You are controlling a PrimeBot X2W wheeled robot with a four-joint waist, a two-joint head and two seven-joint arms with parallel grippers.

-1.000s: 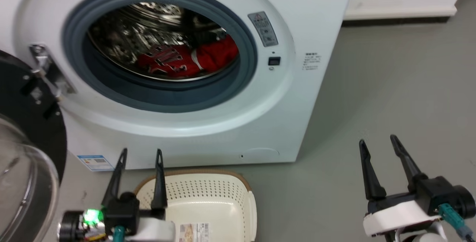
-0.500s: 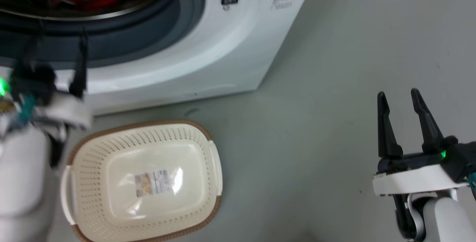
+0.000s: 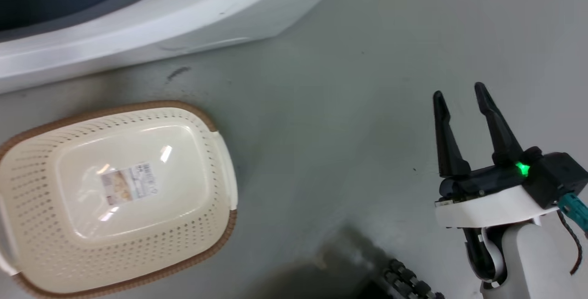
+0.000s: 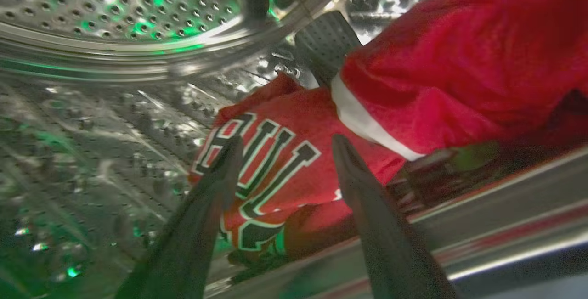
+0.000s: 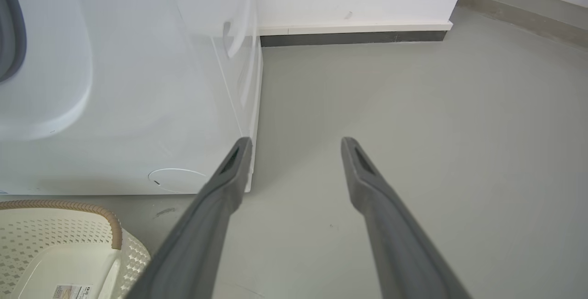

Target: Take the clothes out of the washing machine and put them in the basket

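Lying crumpled on the bottom of the steel drum [image 4: 115, 28], the red jersey [image 4: 413, 83] has its black, white-edged lettering turned up toward my left wrist camera, with a white band of trim crossing the folds just above the letters. The bulk of the cloth is heaped to the right in that view, against a dark ribbed paddle [image 4: 326, 42] on the drum wall. My left tool [image 4: 287, 140] points straight at it: the two fingers stand apart with nothing between them, and the lettered part of the jersey shows through the gap. One fingertip overlaps the first letter, but I cannot tell whether it touches the cloth.

Outside, in the head view, the washing machine [image 3: 183, 19] shows its white front along the top left. The basket [image 3: 229, 225] sits on the grey floor [image 3: 344, 106] just in front of it, holding nothing but the label sticker [image 3: 128, 183] on its bottom. My right tool [image 3: 459, 90] hangs over bare floor, well apart from the basket, fingers spread and gripping nothing, a green light [image 3: 521, 168] glowing at its base. Its wrist camera looks past the machine's lower right corner [image 5: 250, 184].
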